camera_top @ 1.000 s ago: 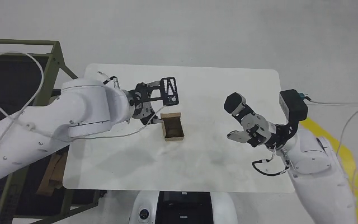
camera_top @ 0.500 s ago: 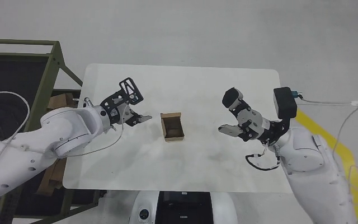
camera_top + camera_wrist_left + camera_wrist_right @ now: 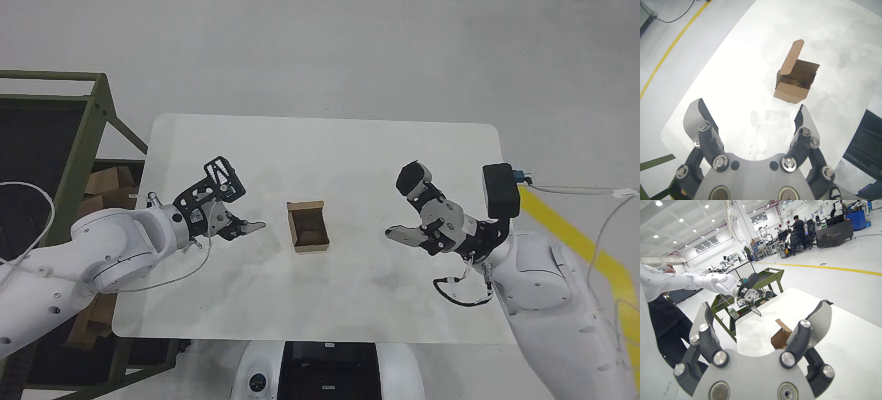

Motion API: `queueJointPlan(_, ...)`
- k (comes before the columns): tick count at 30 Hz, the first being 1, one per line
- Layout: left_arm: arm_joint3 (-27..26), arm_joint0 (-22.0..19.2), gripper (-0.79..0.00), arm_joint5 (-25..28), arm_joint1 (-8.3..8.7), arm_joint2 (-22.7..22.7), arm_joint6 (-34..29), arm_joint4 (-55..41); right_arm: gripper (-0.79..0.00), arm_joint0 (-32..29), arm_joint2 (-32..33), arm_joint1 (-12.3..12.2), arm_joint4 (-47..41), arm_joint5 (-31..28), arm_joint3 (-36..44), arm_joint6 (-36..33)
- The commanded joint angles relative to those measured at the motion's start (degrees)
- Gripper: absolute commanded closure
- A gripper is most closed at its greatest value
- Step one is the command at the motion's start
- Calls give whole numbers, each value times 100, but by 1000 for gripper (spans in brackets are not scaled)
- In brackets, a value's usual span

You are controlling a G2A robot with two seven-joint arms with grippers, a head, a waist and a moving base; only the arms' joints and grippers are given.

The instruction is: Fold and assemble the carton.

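A small brown carton (image 3: 308,227) stands upright in the middle of the white table (image 3: 400,290), top open, one flap raised at its far end. My left gripper (image 3: 243,205) hovers open to the left of it, a short gap away, nothing between its fingers. In the left wrist view the carton (image 3: 795,81) sits just beyond the open left gripper (image 3: 750,105). My right gripper (image 3: 400,207) stands open and empty to the right of the carton. In the right wrist view the carton (image 3: 780,338) is partly hidden behind a finger (image 3: 808,330) of the right gripper (image 3: 764,305).
A green metal cart (image 3: 60,120) stands off the table's left side, with cardboard pieces (image 3: 95,300) on its lower shelf. The table surface around the carton is bare white. A yellow floor line (image 3: 560,225) runs past the right edge.
My left gripper has drawn back leftward from beside the carton. The right gripper has shifted slightly left toward the carton. The carton has not moved.
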State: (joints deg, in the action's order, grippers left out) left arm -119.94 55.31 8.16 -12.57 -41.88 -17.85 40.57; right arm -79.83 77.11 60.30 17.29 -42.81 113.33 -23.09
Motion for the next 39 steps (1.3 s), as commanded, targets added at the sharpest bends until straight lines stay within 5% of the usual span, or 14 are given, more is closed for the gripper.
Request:
queueJointPlan(1, 0, 0, -785, 0, 0, 0, 1, 0, -785, 0, 0, 0, 0, 0, 0, 0)
queueJointPlan(3, 4, 10, -785, -3, -10, -4, 35, -38, -785, 0, 0, 0, 0, 0, 0, 0)
queueJointPlan(18, 1233, 664, -785, 535, -479, 285, 2053, -740, -785, 99, -917, 113, 3085, 2941, 349, -597)
queueJointPlan(22, 1400, 755, -785, 274, -650, 369, 2200, -724, -785, 205, -1319, 175, 3901, 3537, 187, -613)
queueJointPlan(39, 2164, 707, -785, 325, -1435, 578, 2524, -784, -785, 42, -2153, 346, 4616, 3458, -946, 532)
